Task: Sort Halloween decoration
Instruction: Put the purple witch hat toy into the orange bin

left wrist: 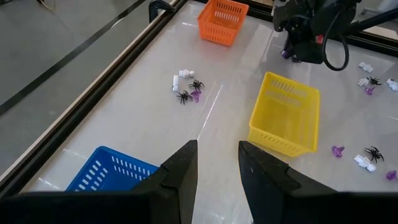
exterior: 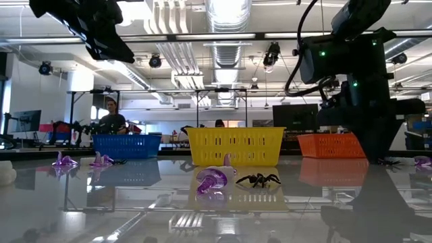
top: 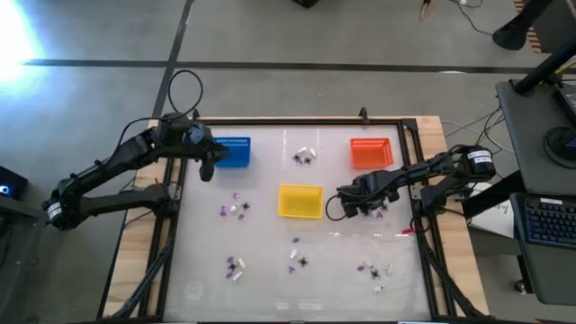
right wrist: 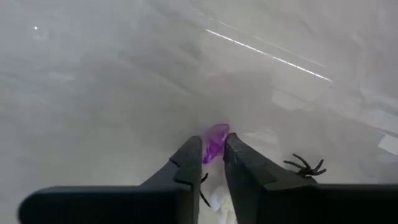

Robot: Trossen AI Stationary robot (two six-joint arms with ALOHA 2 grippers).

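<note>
Near the table's right edge, my right pincer (right wrist: 212, 163) is pinching a purple trinket (right wrist: 215, 140) between nearly shut fingers, its long axis pointing forward. My left pincer (left wrist: 217, 165) is waiting half-open above the blue basket (left wrist: 112, 174).

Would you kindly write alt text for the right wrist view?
The right gripper closes its two dark fingers on a purple trinket just above the pale table. A black spider lies beside them.
</note>
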